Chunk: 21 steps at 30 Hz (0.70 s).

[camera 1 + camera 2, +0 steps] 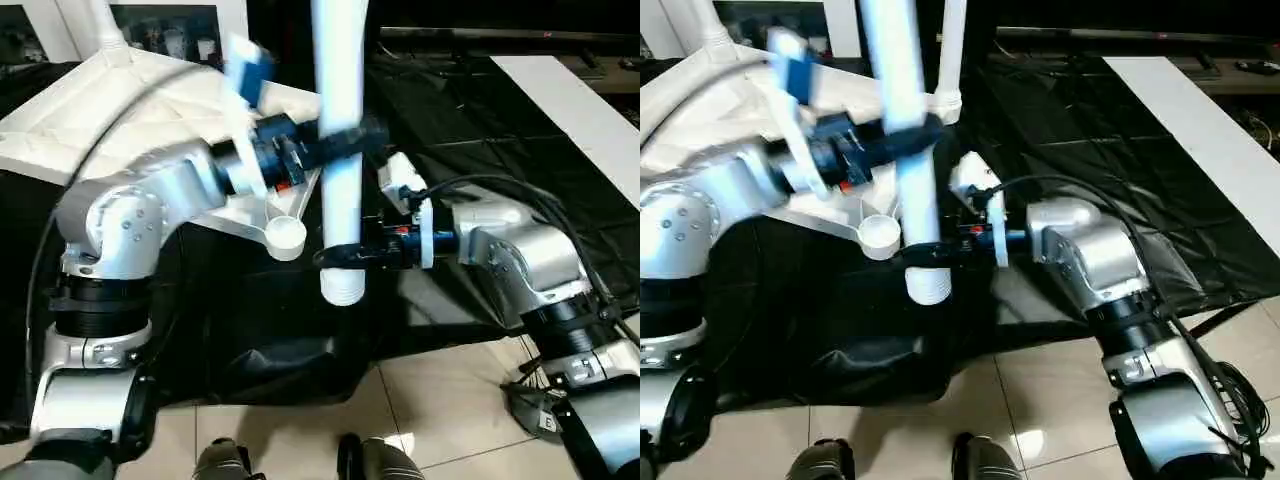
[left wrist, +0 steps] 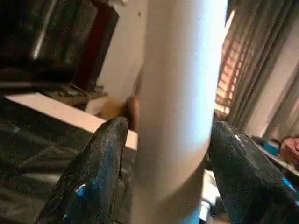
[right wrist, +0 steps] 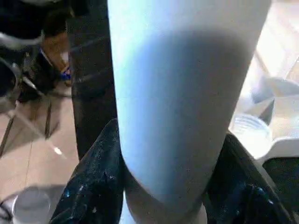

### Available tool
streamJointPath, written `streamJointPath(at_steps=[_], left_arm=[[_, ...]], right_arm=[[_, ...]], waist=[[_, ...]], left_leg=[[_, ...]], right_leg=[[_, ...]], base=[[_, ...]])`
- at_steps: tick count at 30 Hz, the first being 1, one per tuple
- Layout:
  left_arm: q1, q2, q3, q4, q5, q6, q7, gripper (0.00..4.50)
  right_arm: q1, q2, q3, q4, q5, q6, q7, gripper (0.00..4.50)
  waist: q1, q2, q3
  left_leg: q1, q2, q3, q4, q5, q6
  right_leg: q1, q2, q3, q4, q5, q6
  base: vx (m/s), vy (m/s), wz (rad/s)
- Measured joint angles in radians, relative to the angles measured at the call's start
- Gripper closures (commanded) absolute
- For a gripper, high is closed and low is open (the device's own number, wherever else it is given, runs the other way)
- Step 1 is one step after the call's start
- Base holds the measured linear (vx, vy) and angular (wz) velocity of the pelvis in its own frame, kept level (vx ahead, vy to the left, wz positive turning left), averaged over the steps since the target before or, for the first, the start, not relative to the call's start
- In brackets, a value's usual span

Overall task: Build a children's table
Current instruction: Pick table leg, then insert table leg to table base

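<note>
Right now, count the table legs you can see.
3. One leg is upright between both grippers, in front of the tabletop. Two legs stand in the tabletop's corner sockets, far left and far right. A fourth may be hidden.

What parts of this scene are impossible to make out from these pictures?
- Top of the held leg: cut off by the upper edge in both eye views.
- Left side of the tabletop: cut off by the edge, partly behind the left arm.
- Corner socket: its inside can only partly be seen from this angle.
- Left tool: whether the left finger touches the leg is unclear.
</note>
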Motion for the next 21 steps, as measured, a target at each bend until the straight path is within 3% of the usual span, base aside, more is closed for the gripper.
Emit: streamJointPath(at_steps=[4, 6, 9, 11, 12, 13, 14, 15, 17, 21], left_arm=[[-0.008, -0.089, 0.124, 0.057, -0.098, -0.042, 0.028, 1.54], [-0.015, -0.126, 0.186, 0.089, -0.148, -0.063, 0.063, 1.54], [-0.014, -0.118, 0.201, 0.138, -0.135, -0.111, 0.073, 1.54], [-0.010, -0.019, 0.126, 0.184, -0.001, -0.182, 0.050, 1.54], [-0.002, 0.054, 0.048, 0.211, 0.121, -0.238, 0.034, 1.54], [-0.001, 0.134, -0.055, 0.243, 0.248, -0.297, 0.017, 1.54], [-0.001, 0.227, -0.210, 0.295, 0.417, -0.368, -0.008, 1.54], [0.000, 0.263, -0.279, 0.338, 0.502, -0.405, -0.026, 1.54], [0.007, 0.282, -0.366, 0.398, 0.597, -0.447, -0.065, 1.54], [-0.029, 0.316, -0.499, 0.489, 0.698, -0.521, -0.201, 1.54]], right_arm=[[0.000, 0.066, -0.087, 0.005, 0.053, 0.000, -0.078, 2.65], [-0.001, 0.131, -0.165, 0.014, 0.084, -0.009, -0.181, 2.65], [-0.003, 0.159, -0.218, 0.033, 0.083, -0.055, -0.309, 2.65], [-0.005, 0.145, -0.225, 0.052, 0.023, -0.101, -0.405, 2.65], [0.003, 0.117, -0.228, 0.058, -0.009, -0.116, -0.433, 2.65], [0.015, 0.094, -0.232, 0.056, -0.029, -0.123, -0.443, 2.65], [0.034, 0.078, -0.237, 0.047, -0.044, -0.123, -0.449, 2.65], [0.050, 0.071, -0.239, 0.041, -0.051, -0.123, -0.453, 2.65], [0.072, 0.074, -0.238, 0.034, -0.056, -0.118, -0.453, 2.65], [0.095, 0.072, -0.235, -0.021, -0.055, -0.091, -0.452, 2.65]], waist=[[-0.001, 0.000, 0.000], [0.000, 0.000, 0.000], [0.001, 0.000, 0.000], [0.000, 0.000, 0.000], [0.001, 0.000, 0.000], [0.004, -0.001, 0.000], [0.005, -0.001, -0.001], [0.004, -0.001, -0.001], [0.003, -0.001, -0.001], [0.002, 0.000, -0.001]], left_leg=[[0.000, 0.000, 0.000, 0.000, 0.000, 0.000], [0.000, 0.000, 0.000, 0.001, 0.000, 0.000], [0.000, 0.000, 0.000, 0.001, 0.000, 0.000], [0.000, 0.000, 0.000, 0.000, 0.000, 0.000], [0.000, 0.000, 0.000, 0.000, 0.000, 0.000], [0.000, 0.000, -0.001, -0.001, 0.000, 0.000], [0.001, 0.000, -0.001, -0.003, 0.000, 0.000], [0.001, -0.001, -0.001, -0.004, 0.000, 0.000], [-0.001, -0.001, -0.001, -0.005, 0.000, 0.000], [0.000, -0.001, 0.000, -0.010, 0.000, 0.000]], right_leg=[[0.000, 0.000, 0.000, 0.000, 0.000, 0.000], [0.000, 0.000, 0.000, 0.001, 0.000, -0.001], [0.000, 0.000, 0.000, 0.000, 0.000, -0.001], [0.000, 0.000, 0.000, 0.000, 0.000, 0.000], [0.000, 0.000, 0.000, 0.000, -0.002, 0.004], [0.000, 0.000, 0.000, -0.001, -0.005, 0.009], [0.001, 0.000, 0.000, -0.003, -0.006, 0.011], [0.001, 0.000, 0.001, -0.003, -0.006, 0.013], [0.001, 0.000, 0.001, -0.005, -0.005, 0.012], [0.000, 0.000, 0.000, -0.007, -0.001, 0.006]], base=[[0.000, 0.000, 0.00], [0.000, 0.000, 0.00], [0.000, 0.000, 0.00], [0.000, 0.000, 0.00], [0.000, 0.000, 0.00], [0.000, 0.000, 0.00], [0.000, 0.000, 0.00], [0.000, 0.000, 0.00], [0.000, 0.000, 0.00], [0.000, 0.000, 0.00]])
